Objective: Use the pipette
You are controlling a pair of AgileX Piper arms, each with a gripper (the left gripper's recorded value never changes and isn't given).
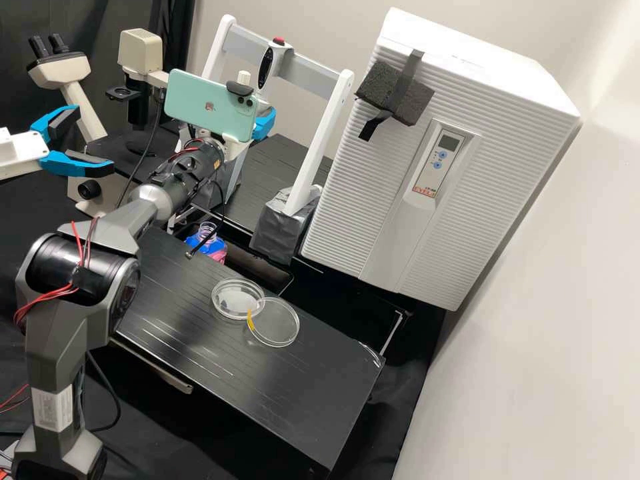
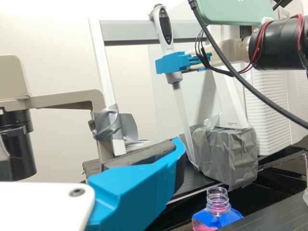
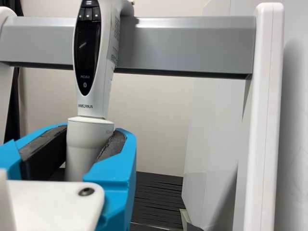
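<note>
At eleven o'clock, your right end effector (image 3: 84, 149) is gripping the pipette (image 3: 91, 72); at ten o'clock, your left end effector (image 1: 92, 139) is gaping open.

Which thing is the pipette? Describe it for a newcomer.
Find the big white ribbed cabinet, then the white stand with a grey crossbar beside it. At that crossbar the right gripper clasps the pipette: the only slim, upright white wand there, with a dark front panel and a long tapering tip.

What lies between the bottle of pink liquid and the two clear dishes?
Nothing stands there. In the high view, only a bare strip of the black tray separates the bottle from the nearer dish.
</note>
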